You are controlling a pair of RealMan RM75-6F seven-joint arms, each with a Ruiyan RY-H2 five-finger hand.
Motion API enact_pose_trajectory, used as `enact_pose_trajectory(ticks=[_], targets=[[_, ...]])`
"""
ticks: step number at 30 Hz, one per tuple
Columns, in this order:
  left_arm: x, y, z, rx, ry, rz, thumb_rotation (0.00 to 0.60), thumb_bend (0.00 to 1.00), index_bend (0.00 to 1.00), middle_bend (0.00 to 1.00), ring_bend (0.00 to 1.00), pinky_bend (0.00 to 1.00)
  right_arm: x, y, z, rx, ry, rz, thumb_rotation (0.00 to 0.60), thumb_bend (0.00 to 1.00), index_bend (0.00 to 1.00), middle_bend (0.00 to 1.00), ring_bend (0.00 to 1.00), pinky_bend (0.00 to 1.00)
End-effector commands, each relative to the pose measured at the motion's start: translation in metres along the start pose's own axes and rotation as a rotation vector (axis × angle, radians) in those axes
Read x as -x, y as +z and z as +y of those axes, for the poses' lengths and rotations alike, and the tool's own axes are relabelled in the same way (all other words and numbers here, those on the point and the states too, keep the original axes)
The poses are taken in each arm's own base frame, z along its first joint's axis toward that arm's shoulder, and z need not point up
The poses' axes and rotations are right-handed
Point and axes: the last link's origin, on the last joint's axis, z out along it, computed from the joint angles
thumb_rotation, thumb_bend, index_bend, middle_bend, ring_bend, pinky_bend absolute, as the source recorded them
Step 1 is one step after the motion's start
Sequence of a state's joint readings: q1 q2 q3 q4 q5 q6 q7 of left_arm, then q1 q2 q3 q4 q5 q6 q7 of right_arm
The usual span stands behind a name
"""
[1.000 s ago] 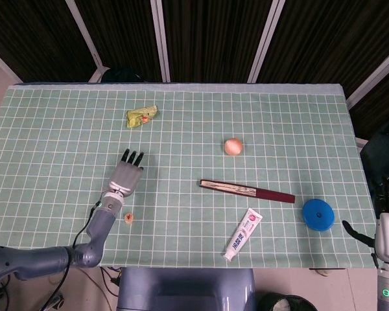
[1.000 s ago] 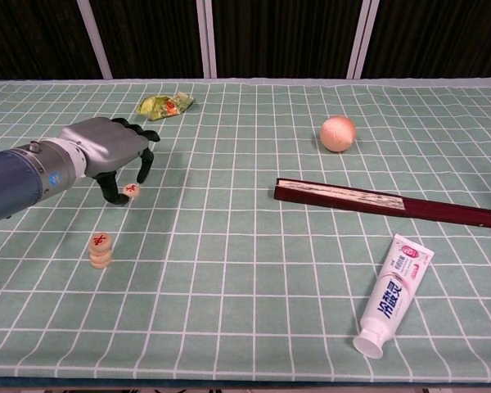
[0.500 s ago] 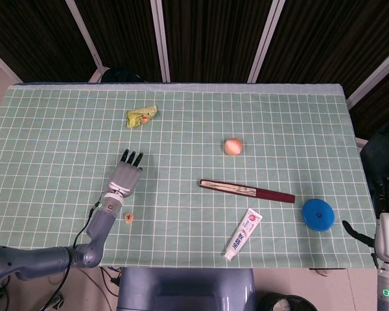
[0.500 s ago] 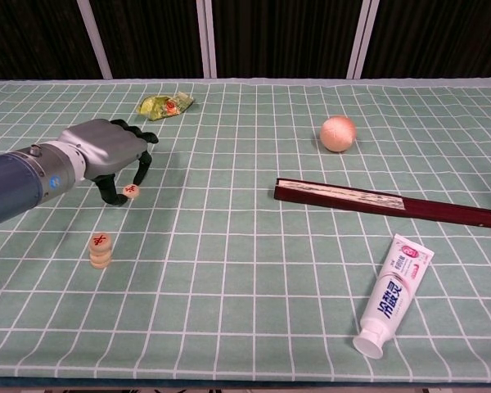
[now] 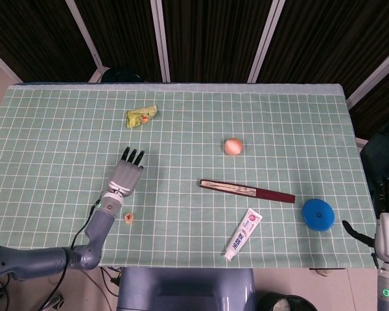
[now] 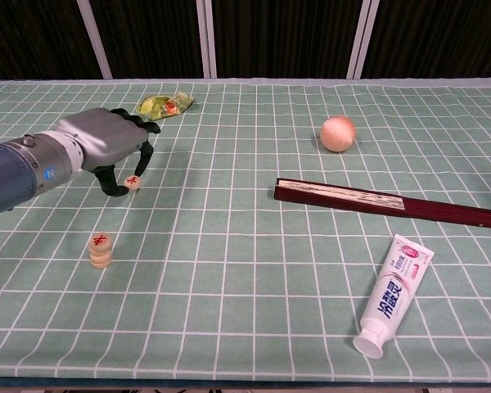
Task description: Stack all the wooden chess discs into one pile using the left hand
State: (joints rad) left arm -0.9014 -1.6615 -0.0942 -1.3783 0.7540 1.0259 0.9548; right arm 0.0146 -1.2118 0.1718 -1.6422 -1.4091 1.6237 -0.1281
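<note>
Left hand (image 6: pixel 106 147): pinching small round wooden chess disc (image 6: pixel 132 182), lifted over table's left-middle part; short wooden disc pile (image 6: pixel 101 250) nearer the front edge. Risk: thin grip slips, toppling my pile.

My left hand (image 6: pixel 106 143) has risen a little and shifted back toward the far side of the surface (image 6: pixel 245 286) over the last second. The loose chess disc (image 6: pixel 132 182) pinched between my thumb and a fingertip has come up with it, tilting, and now sits higher and slightly farther from the pile (image 6: pixel 101 250).
</note>
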Motion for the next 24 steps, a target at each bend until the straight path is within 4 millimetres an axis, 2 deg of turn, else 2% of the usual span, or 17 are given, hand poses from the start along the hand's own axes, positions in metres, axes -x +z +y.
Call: enact_pose_trajectory(ticks=[1, 6, 11, 17, 24], targets=[[-0.015, -0.010, -0.009, -0.003, -0.007, 0.034, 0.600, 0.31, 0.51, 0.00, 0.00, 0.00, 0.000, 0.000, 0.000, -0.001, 0.000, 0.001, 0.600, 0.23, 0.09, 0.01, 0.00, 0.00], [-0.031, -0.032, -0.017, 0.025, -0.058, 0.044, 0.600, 0.31, 0.51, 0.00, 0.00, 0.00, 0.000, 0.000, 0.000, -0.001, -0.001, 0.000, 0.600, 0.23, 0.09, 0.01, 0.00, 0.00], [-0.038, -0.060, -0.023, 0.059, 0.000, 0.055, 0.600, 0.31, 0.50, 0.00, 0.00, 0.00, 0.000, 0.000, -0.001, 0.000, -0.002, -0.001, 0.600, 0.23, 0.09, 0.01, 0.00, 0.00], [-0.029, -0.091, -0.025, 0.114, 0.026, 0.034, 0.600, 0.31, 0.50, 0.00, 0.00, 0.00, 0.000, 0.000, -0.001, 0.000, 0.000, 0.003, 0.600, 0.23, 0.09, 0.01, 0.00, 0.00], [-0.016, -0.110, -0.027, 0.152, 0.042, 0.035, 0.600, 0.31, 0.50, 0.00, 0.00, 0.00, 0.000, 0.000, 0.000, -0.001, -0.004, 0.001, 0.600, 0.23, 0.09, 0.01, 0.00, 0.00]])
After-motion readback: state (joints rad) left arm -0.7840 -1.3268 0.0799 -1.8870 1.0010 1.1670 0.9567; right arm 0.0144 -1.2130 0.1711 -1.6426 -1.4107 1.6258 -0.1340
